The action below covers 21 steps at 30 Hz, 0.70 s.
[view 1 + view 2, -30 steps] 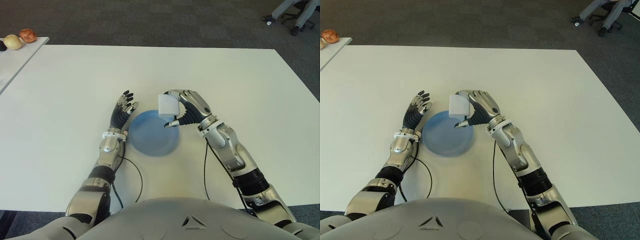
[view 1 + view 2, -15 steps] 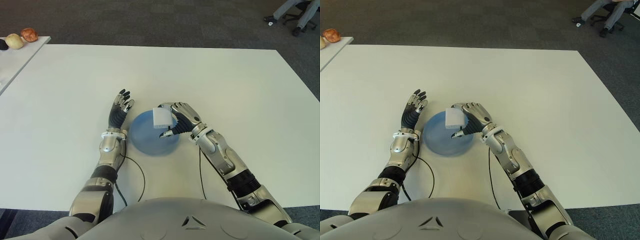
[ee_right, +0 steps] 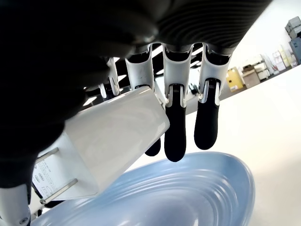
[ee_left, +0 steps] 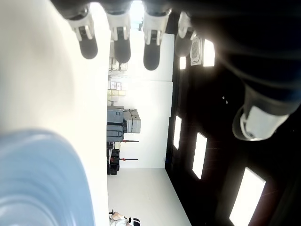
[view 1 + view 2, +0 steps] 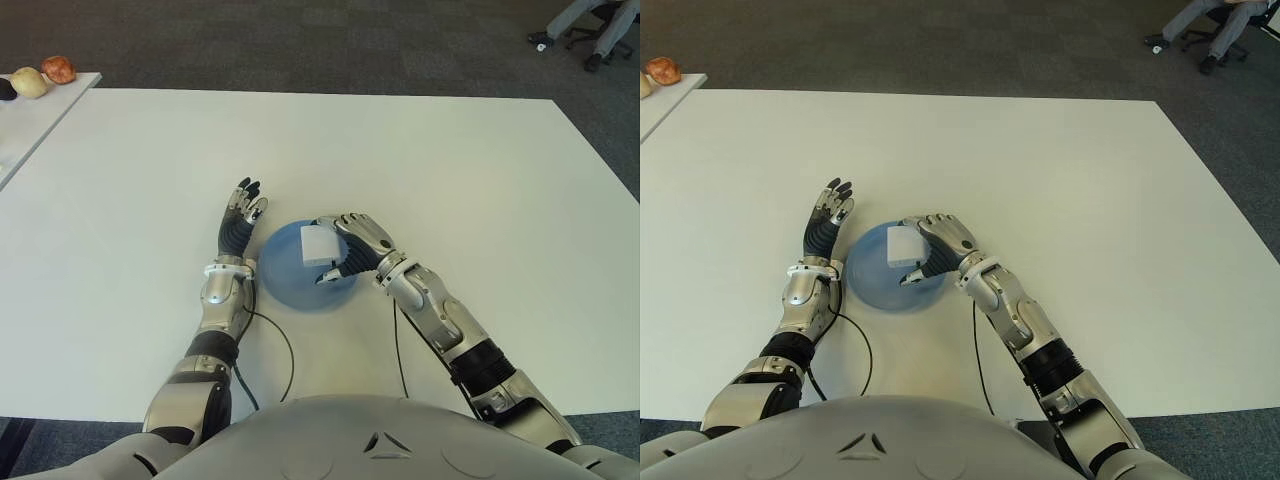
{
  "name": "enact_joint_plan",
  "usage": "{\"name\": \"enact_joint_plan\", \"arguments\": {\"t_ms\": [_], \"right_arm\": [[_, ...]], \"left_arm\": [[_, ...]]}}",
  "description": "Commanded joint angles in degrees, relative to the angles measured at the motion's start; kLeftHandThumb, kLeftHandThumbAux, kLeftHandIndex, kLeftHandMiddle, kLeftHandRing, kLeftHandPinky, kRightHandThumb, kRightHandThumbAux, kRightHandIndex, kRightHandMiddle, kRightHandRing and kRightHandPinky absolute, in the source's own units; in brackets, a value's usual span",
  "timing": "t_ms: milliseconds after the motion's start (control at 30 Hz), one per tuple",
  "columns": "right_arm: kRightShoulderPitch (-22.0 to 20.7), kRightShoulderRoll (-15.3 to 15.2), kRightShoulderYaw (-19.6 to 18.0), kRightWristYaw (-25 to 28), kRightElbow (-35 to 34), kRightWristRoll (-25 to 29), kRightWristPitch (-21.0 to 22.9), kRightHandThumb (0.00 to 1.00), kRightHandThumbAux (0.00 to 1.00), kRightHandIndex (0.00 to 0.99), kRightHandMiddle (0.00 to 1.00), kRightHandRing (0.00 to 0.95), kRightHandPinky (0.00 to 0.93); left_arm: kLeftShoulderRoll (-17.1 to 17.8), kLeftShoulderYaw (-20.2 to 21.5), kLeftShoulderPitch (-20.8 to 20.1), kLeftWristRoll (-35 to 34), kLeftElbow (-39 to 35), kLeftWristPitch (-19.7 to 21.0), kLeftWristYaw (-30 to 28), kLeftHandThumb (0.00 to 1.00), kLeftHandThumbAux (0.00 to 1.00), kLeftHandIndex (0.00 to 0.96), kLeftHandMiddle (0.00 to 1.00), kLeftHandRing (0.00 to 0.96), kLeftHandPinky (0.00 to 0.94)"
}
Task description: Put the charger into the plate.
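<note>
A white cube-shaped charger (image 5: 318, 246) with metal prongs (image 3: 49, 178) is held in my right hand (image 5: 345, 250), whose fingers are shut on it. The hand holds it low over the middle of the blue plate (image 5: 285, 280), which lies on the white table (image 5: 450, 180). In the right wrist view the charger (image 3: 108, 141) hangs just above the plate (image 3: 188, 197) with a small gap showing under it. My left hand (image 5: 240, 222) stands beside the plate's left rim, fingers spread and holding nothing.
A black cable (image 5: 272, 345) runs across the table from my left wrist, and another (image 5: 397, 345) from my right. A side table at the far left carries several small round items (image 5: 42, 77). A person's legs and an office chair (image 5: 590, 25) show at the far right.
My right hand has carried the charger almost straight down, to low over the plate's middle. The left hand has barely moved.
</note>
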Motion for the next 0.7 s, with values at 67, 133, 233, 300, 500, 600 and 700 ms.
{"name": "enact_joint_plan", "arguments": {"t_ms": [67,133,233,300,500,600,700], "right_arm": [[-0.74,0.04,0.56,1.00,0.58,-1.03,0.99,0.850,0.675,0.408,0.537,0.801,0.823],[-0.92,0.05,0.70,1.26,0.82,-1.12,0.91,0.851,0.674,0.410,0.541,0.798,0.816],[-1.32,-0.08,0.86,0.97,1.66,-1.07,-0.10,0.851,0.673,0.413,0.554,0.787,0.794],[-1.56,-0.15,1.00,0.14,2.28,-1.22,-0.94,0.850,0.672,0.414,0.567,0.774,0.767],[-2.83,-0.82,1.94,-4.28,4.94,-3.29,-4.30,0.744,0.695,0.418,0.558,0.626,0.610],[-3.79,-1.63,2.87,-4.20,5.66,-4.97,-4.67,0.598,0.551,0.302,0.390,0.425,0.427],[-4.33,-1.98,3.45,-3.37,5.88,-5.98,-4.39,0.422,0.340,0.120,0.148,0.150,0.156]], "left_arm": [[-2.01,0.03,4.23,-0.73,2.41,4.42,-1.06,0.000,0.498,0.089,0.139,0.099,0.067],[-2.12,0.12,4.30,-0.88,2.20,4.53,-1.17,0.000,0.498,0.091,0.142,0.102,0.075],[-2.29,0.32,4.41,-0.93,1.91,4.68,-1.37,0.000,0.496,0.096,0.144,0.106,0.084],[-2.34,0.48,4.45,-0.92,1.79,4.77,-1.54,0.000,0.495,0.097,0.143,0.106,0.084],[-2.54,0.90,4.56,-0.81,1.53,4.94,-2.00,0.000,0.503,0.084,0.137,0.101,0.080],[-2.65,0.90,4.71,-0.79,1.16,5.14,-2.16,0.000,0.506,0.077,0.134,0.098,0.073],[-2.67,0.86,4.97,-0.75,0.65,5.23,-2.29,0.000,0.513,0.072,0.127,0.090,0.061]]}}
